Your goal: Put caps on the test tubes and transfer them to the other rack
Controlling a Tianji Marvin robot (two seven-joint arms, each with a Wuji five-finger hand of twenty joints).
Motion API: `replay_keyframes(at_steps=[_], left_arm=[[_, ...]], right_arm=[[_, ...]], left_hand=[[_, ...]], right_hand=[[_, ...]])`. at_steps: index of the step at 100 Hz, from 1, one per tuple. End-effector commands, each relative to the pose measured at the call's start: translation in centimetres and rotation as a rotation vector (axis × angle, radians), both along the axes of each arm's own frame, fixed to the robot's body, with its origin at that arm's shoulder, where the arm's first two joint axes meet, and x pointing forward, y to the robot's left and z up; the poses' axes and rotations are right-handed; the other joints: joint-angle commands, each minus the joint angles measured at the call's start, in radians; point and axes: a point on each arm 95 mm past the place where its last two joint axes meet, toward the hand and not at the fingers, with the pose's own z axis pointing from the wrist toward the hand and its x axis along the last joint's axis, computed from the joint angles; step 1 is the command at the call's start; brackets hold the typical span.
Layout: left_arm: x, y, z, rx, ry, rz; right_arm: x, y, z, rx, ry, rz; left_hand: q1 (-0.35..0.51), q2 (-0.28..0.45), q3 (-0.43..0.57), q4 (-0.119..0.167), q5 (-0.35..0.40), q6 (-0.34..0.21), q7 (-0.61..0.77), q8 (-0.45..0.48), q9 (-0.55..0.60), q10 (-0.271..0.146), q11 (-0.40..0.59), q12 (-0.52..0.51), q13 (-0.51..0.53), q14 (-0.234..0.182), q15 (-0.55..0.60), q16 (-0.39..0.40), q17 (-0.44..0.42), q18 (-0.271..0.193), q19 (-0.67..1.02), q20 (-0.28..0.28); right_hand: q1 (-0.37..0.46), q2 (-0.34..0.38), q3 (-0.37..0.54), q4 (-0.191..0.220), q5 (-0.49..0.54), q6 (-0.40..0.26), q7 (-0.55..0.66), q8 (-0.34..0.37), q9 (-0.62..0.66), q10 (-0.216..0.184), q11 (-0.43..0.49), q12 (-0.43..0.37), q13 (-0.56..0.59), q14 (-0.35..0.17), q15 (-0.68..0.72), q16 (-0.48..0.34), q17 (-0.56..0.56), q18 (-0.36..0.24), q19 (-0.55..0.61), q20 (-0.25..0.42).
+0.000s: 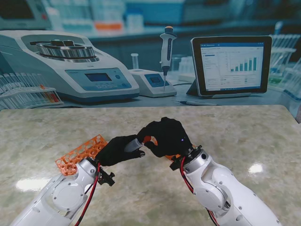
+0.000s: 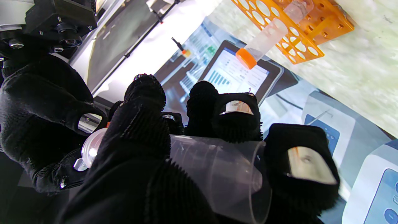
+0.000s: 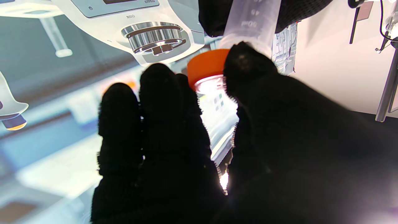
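Backdrop behind the marble table (image 1: 244, 136) is a lab print: centrifuge (image 1: 66, 66), pipette (image 1: 167, 47), tablet (image 1: 231, 66) with bar charts. None of it sits in the work area. Orange rack (image 1: 81, 153) lies on the table at my left, just beside the left forearm, partly hidden by it. In the left wrist view a rack (image 2: 298, 28) holds one tube (image 2: 264, 40) with an orange cap, leaning in its hole; other holes look vacant as far as visible.

Both hands meet mid-table, held off the surface. Left hand (image 1: 117, 149) is wrapped around a clear test tube (image 2: 214, 174); fingers (image 2: 144, 124) closed around the barrel, open mouth end pointing toward the right hand. Right hand (image 1: 165, 136) is pinching an orange cap (image 3: 206, 67) between thumb and fingertips (image 3: 161, 90), cap touching the tube's threaded mouth. Can't tell whether the cap is seated square or how far it's on.

Writing: tube barrel shows graduation marks, roughly "40" and "50" in the right wrist view, blurred. Centrifuge label unreadable. Tablet text too small to read.
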Motion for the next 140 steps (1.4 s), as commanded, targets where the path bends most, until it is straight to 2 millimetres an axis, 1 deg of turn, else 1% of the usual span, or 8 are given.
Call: replay_keyframes(at_steps=[1, 42, 46, 94, 108, 115, 116, 140], left_arm=[[-0.1, -0.2, 0.2, 0.000, -0.003, -0.007], [-0.2, -0.2, 0.3, -0.002, -0.002, -0.009], [-0.2, -0.2, 0.3, -0.002, -0.002, -0.009], [-0.2, -0.4, 0.4, -0.008, -0.007, -0.013], [-0.2, -0.4, 0.4, -0.009, -0.007, -0.014], [-0.2, -0.3, 0.4, -0.009, -0.008, -0.014], [-0.2, -0.3, 0.4, -0.009, -0.008, -0.014], [-0.2, -0.3, 0.4, -0.011, -0.011, -0.014]], right_arm=[[-0.3, 0.2, -0.2, 0.006, 0.007, 0.002], [-1.4, 0.2, 0.5, 0.034, -0.020, 0.016], [-1.6, 0.2, 0.5, 0.038, -0.021, 0.019], [-2.9, 0.9, -0.1, 0.072, 0.000, 0.053], [-3.0, 1.0, -0.2, 0.070, 0.002, 0.059], [-3.0, 1.1, -0.3, 0.071, 0.004, 0.059], [-3.0, 1.1, -0.3, 0.071, 0.004, 0.059], [-2.6, 0.9, -0.4, 0.070, 0.015, 0.051]], left_hand=[[0.022, 0.058, 0.008, 0.003, 0.008, -0.056, 0.049, 0.027, 0.019, -0.029, -0.008, -0.008, 0.055, -0.015, 0.018, 0.004, 0.031, -0.114, 0.153, -0.009], [0.023, 0.058, 0.007, 0.003, 0.008, -0.057, 0.049, 0.027, 0.019, -0.028, -0.009, -0.008, 0.053, -0.014, 0.015, 0.004, 0.030, -0.111, 0.149, -0.010], [0.023, 0.059, 0.007, 0.003, 0.008, -0.057, 0.049, 0.027, 0.019, -0.029, -0.009, -0.008, 0.053, -0.014, 0.015, 0.004, 0.031, -0.110, 0.149, -0.010], [0.024, 0.059, 0.005, 0.002, 0.005, -0.059, 0.048, 0.026, 0.017, -0.029, -0.010, -0.007, 0.051, -0.012, 0.013, 0.004, 0.030, -0.107, 0.146, -0.010], [0.025, 0.060, 0.004, 0.002, 0.006, -0.058, 0.048, 0.027, 0.017, -0.029, -0.010, -0.007, 0.050, -0.012, 0.011, 0.004, 0.030, -0.106, 0.146, -0.011], [0.025, 0.059, 0.004, 0.002, 0.006, -0.058, 0.048, 0.027, 0.017, -0.029, -0.010, -0.008, 0.050, -0.011, 0.011, 0.005, 0.030, -0.106, 0.145, -0.011], [0.025, 0.060, 0.004, 0.002, 0.006, -0.058, 0.048, 0.027, 0.017, -0.029, -0.011, -0.008, 0.050, -0.011, 0.011, 0.005, 0.030, -0.105, 0.145, -0.011], [0.025, 0.060, 0.003, 0.002, 0.006, -0.058, 0.047, 0.027, 0.017, -0.029, -0.010, -0.007, 0.050, -0.011, 0.011, 0.005, 0.030, -0.105, 0.145, -0.011]], right_hand=[[0.169, 0.085, 0.207, 0.084, 0.032, 0.015, 0.041, 0.008, 0.085, -0.186, 0.131, 0.039, 0.006, -0.026, 0.014, 0.008, 0.007, 0.000, 0.025, 0.017], [0.168, 0.086, 0.206, 0.085, 0.031, 0.015, 0.040, 0.008, 0.085, -0.181, 0.131, 0.039, 0.009, -0.028, 0.015, 0.010, 0.010, -0.002, 0.025, 0.025], [0.167, 0.088, 0.206, 0.085, 0.032, 0.015, 0.040, 0.008, 0.086, -0.187, 0.131, 0.039, 0.009, -0.028, 0.015, 0.010, 0.011, -0.001, 0.025, 0.026], [0.165, 0.093, 0.205, 0.088, 0.033, 0.015, 0.040, 0.009, 0.087, -0.185, 0.131, 0.039, 0.011, -0.030, 0.014, 0.010, 0.016, -0.005, 0.023, 0.034], [0.164, 0.095, 0.204, 0.090, 0.031, 0.014, 0.039, 0.008, 0.087, -0.192, 0.131, 0.039, 0.011, -0.032, 0.014, 0.011, 0.016, -0.006, 0.022, 0.036], [0.165, 0.094, 0.204, 0.090, 0.032, 0.014, 0.039, 0.009, 0.087, -0.185, 0.131, 0.039, 0.011, -0.030, 0.013, 0.011, 0.017, -0.006, 0.021, 0.037], [0.164, 0.095, 0.204, 0.090, 0.032, 0.014, 0.039, 0.009, 0.087, -0.192, 0.131, 0.039, 0.011, -0.030, 0.013, 0.011, 0.017, -0.006, 0.021, 0.037], [0.166, 0.094, 0.204, 0.089, 0.033, 0.015, 0.040, 0.009, 0.086, -0.184, 0.131, 0.039, 0.012, -0.030, 0.013, 0.011, 0.017, -0.006, 0.020, 0.039]])
